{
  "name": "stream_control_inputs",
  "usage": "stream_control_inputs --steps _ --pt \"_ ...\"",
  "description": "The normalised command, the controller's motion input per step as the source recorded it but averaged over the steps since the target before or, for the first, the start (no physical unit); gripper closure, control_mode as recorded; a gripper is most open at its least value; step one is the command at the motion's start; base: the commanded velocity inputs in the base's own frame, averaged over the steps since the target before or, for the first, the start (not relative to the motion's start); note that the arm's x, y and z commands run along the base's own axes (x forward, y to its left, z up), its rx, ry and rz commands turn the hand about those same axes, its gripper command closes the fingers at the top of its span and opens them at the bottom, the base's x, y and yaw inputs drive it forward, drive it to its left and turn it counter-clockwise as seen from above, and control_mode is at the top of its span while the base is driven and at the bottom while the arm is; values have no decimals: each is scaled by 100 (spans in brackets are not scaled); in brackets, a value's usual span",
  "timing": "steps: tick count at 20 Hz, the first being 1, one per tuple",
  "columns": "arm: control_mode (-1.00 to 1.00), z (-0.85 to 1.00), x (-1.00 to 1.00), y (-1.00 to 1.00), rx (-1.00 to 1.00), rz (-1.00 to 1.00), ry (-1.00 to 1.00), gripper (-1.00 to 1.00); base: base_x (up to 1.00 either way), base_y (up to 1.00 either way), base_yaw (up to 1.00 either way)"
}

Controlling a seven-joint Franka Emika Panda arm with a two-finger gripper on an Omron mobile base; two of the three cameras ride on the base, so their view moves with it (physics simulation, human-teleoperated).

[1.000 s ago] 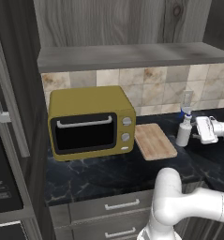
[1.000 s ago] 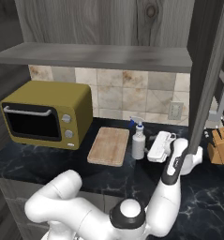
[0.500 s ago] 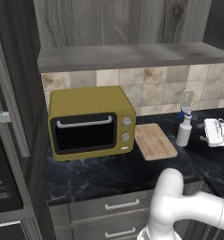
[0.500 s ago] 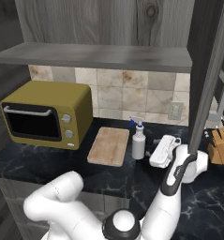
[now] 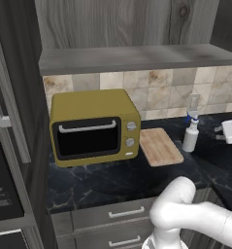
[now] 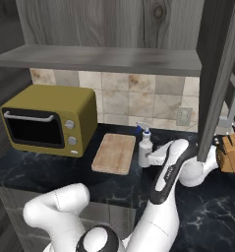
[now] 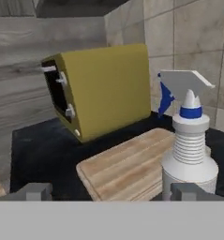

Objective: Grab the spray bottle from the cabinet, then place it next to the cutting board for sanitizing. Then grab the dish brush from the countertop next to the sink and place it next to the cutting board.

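One spray bottle [image 5: 190,137] upright beside cutting board [image 5: 159,146], end effector [image 7: 111,191] open

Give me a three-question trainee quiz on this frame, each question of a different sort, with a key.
1. True or false: the spray bottle stands upright on the countertop.
2. The cutting board lies between the bottle and what? A) sink B) toaster oven C) knife block
3. Fill in: the gripper fingers are ___, gripping nothing.

Key: 1 true; 2 B; 3 open.
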Motion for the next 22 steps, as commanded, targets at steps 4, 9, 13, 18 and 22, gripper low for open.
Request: stream_control_inputs --steps 4,9,13,18,22 --pt "-100 34 -23 24 -16 -38 58 -100 0 0 0" --pt "-100 25 -18 53 -35 -37 46 -100 0 0 0" --pt "-100 25 -44 46 -28 -36 35 -100 0 0 0" --pt "-100 17 -69 76 -21 -32 7 -100 0 0 0" --pt "-100 6 -90 100 -16 -1 -9 -100 0 0 0"
